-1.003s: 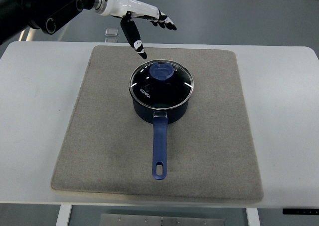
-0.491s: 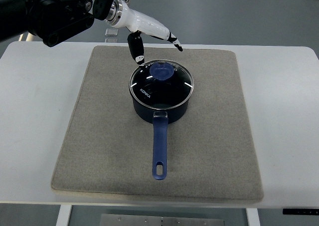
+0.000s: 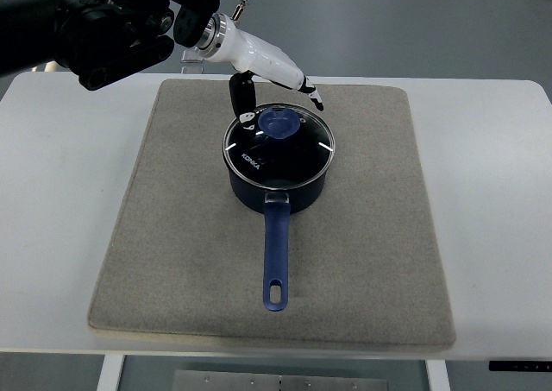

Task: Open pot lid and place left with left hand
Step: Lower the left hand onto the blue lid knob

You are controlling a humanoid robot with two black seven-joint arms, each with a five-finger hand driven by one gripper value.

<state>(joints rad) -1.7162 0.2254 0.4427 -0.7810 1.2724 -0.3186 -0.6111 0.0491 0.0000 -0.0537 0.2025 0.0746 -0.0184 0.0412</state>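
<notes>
Left robot hand (image 3: 274,87) open and empty over lid (image 3: 279,146) seated on pot (image 3: 278,177) mid-mat (image 3: 172,236); risks dragging pot sideways if closing off-centre on knob (image 3: 279,122).

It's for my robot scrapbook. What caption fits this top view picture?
Left robot hand reaches with open fingers over the blue knob of the saucepan's glass lid.
</notes>
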